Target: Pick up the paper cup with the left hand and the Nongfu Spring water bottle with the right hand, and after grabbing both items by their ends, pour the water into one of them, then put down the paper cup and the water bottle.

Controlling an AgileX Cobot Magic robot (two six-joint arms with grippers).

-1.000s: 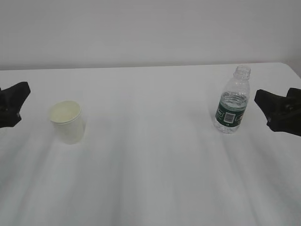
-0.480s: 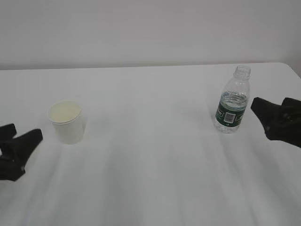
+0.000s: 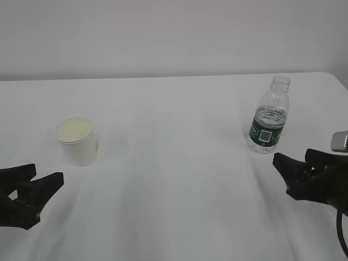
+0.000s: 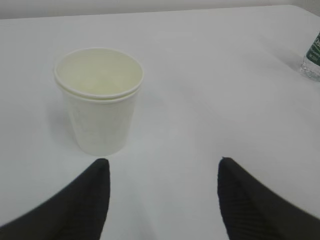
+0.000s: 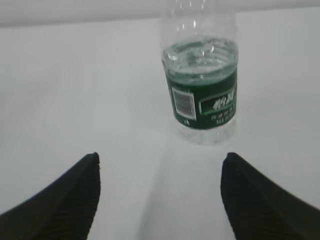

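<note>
Left wrist view: paper cup (image 4: 99,100) beyond spread jaws.

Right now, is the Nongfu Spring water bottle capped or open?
Open: the Nongfu Spring water bottle stands upright with a bare threaded neck, no cap, water level near the label's top.

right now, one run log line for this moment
phase: approach | left hand: open, short of paper cup | right hand: open, short of water bottle | cup, bottle: upright on table, ungrasped

Upright paper cup (image 4: 99,101) just beyond the left hand (image 4: 162,172), its jaws apart.
</note>
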